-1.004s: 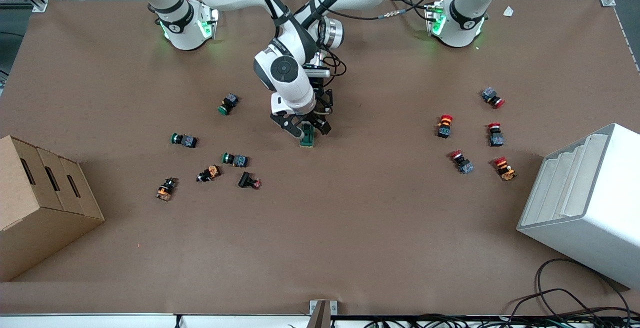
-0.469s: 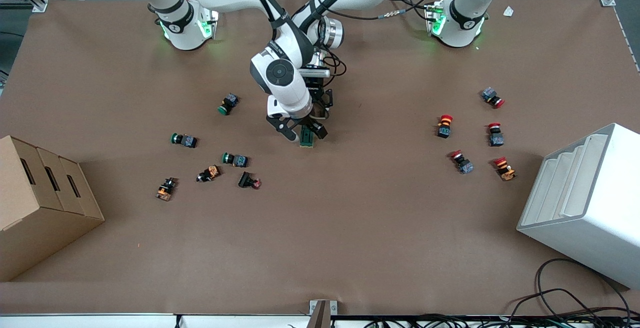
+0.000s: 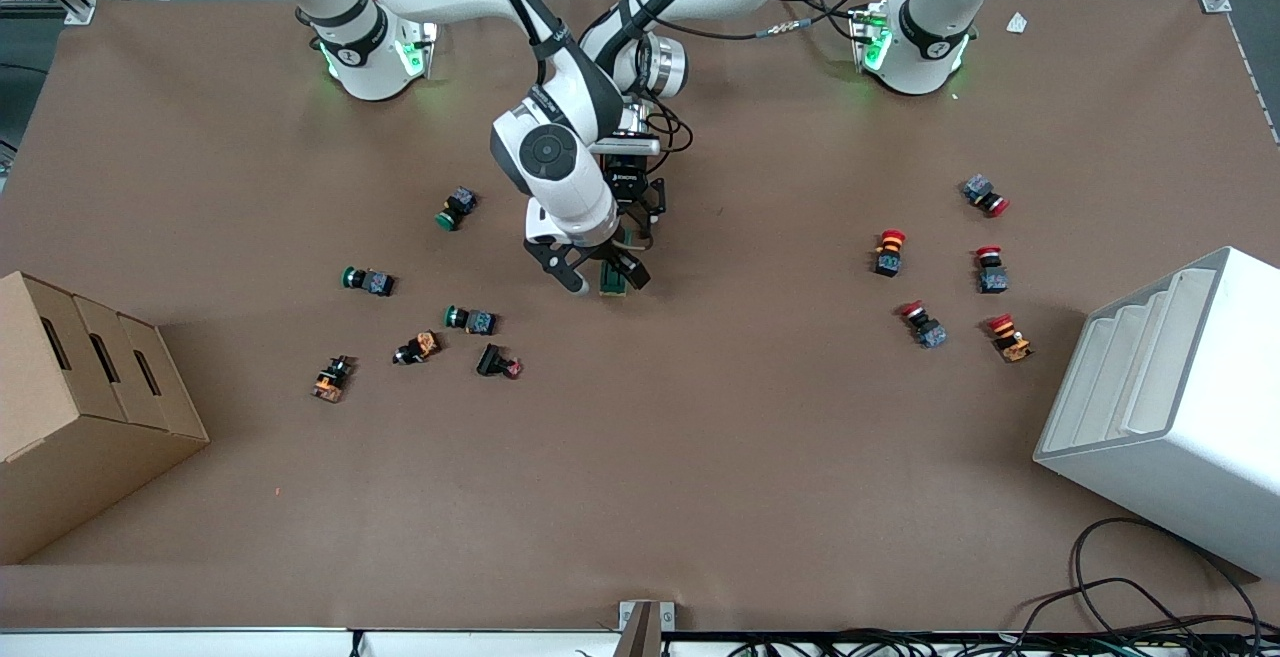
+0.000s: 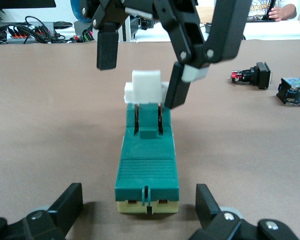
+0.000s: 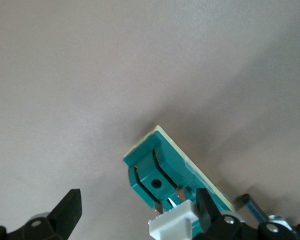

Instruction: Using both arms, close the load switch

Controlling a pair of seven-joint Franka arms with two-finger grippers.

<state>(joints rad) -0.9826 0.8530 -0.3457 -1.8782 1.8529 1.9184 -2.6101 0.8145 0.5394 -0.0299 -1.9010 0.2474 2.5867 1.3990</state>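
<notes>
- The load switch (image 3: 614,280) lies flat on the brown table (image 3: 700,457) near its middle, between the green-capped push-buttons (image 3: 470,318) toward the right arm's end and the red-capped push-buttons (image 3: 889,251) toward the left arm's end.
- In the left wrist view its green body (image 4: 147,165) ends in a cream base plate, and the white lever (image 4: 146,88) stands raised at the end nearer the front camera.
- The right gripper (image 3: 596,275) is down at the lever end, fingers spread wide — one finger (image 4: 179,82) touches the side of the white lever, the other (image 4: 107,47) stands apart from it.
- The left gripper (image 4: 140,210) sits low at the switch's base-plate end, its fingers (image 4: 210,205) spread wide on either side of the body without touching it.
- Writing: a small white label on the left gripper's body in the front view is too small to read — none shows on the switch.
- A cardboard box (image 3: 80,407) sits at the right arm's end, a white stepped rack (image 3: 1170,407) at the left arm's end.
</notes>
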